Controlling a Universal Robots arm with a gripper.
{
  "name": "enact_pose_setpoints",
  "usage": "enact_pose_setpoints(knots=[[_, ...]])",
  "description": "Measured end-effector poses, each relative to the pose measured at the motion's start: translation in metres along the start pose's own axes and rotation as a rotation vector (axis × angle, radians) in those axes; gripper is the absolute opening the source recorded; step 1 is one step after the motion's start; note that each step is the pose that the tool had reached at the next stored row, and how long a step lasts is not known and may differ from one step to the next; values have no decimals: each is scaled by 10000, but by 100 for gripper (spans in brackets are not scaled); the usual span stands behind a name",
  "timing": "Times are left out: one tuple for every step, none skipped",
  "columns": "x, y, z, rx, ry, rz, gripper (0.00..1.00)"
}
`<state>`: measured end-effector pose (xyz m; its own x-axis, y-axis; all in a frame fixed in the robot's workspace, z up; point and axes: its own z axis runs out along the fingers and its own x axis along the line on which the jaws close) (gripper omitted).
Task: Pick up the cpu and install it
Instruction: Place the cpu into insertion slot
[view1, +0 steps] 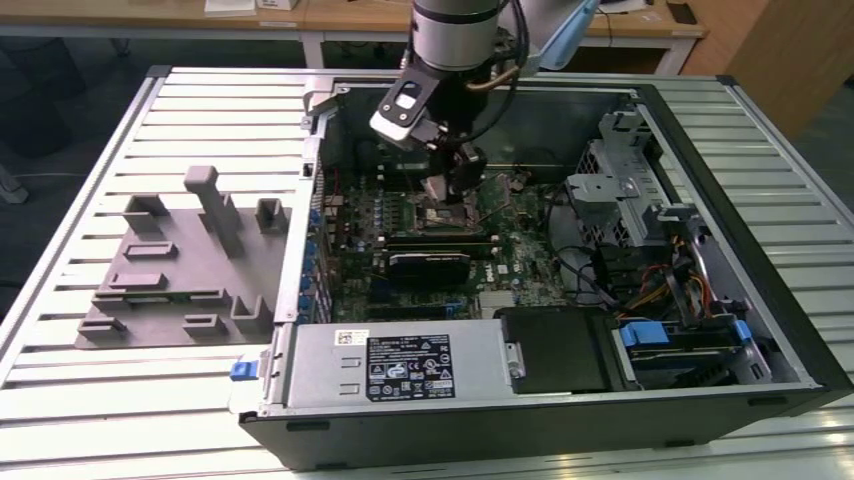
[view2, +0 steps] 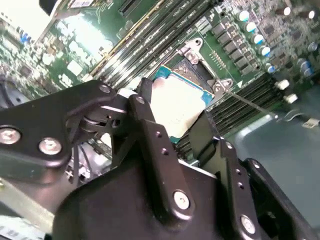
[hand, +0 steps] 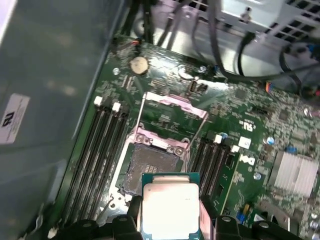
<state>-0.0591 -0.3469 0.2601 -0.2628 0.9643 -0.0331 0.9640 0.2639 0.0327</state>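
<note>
The cpu (hand: 170, 207), a flat square chip with a shiny silver top and a thin green rim, is held by two opposite edges between the black fingers (view2: 150, 125) of my gripper (hand: 170, 216). The gripper is shut on it and holds it just above and slightly off the dark open socket (hand: 147, 167). The socket's metal load frame (hand: 175, 107) is swung up. In the second wrist view the cpu (view2: 177, 100) sits tilted over the socket's frame (view2: 200, 65). In the exterior view my gripper (view1: 451, 190) reaches down into the open computer case over the motherboard.
Memory slots (hand: 97, 150) flank the socket on both sides. A pale finned chipset block (hand: 292, 172) and black cables (hand: 235, 45) lie nearby. The case walls, a power supply (view1: 400, 365) and a drive cage (view1: 614, 190) hem the board in. A grey fixture (view1: 174, 260) lies on the slatted table.
</note>
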Motion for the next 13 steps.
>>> enact_pose_setpoints(knots=[[0,0,2,6,-6,179,54],[0,0,4,11,-12,360,54],[0,0,6,18,-18,538,54],[0,0,8,24,-24,718,54],[0,0,11,30,-30,914,54],[1,0,14,35,-36,1093,54],[1,-1,16,41,-41,1274,54],[1,-1,20,47,-48,1453,54],[1,-1,23,53,-53,1633,54],[1,-1,28,59,-59,1813,54],[1,-1,34,66,-66,2003,54],[1,-1,41,72,-72,2183,54],[2,-2,49,76,-69,2344,54]])
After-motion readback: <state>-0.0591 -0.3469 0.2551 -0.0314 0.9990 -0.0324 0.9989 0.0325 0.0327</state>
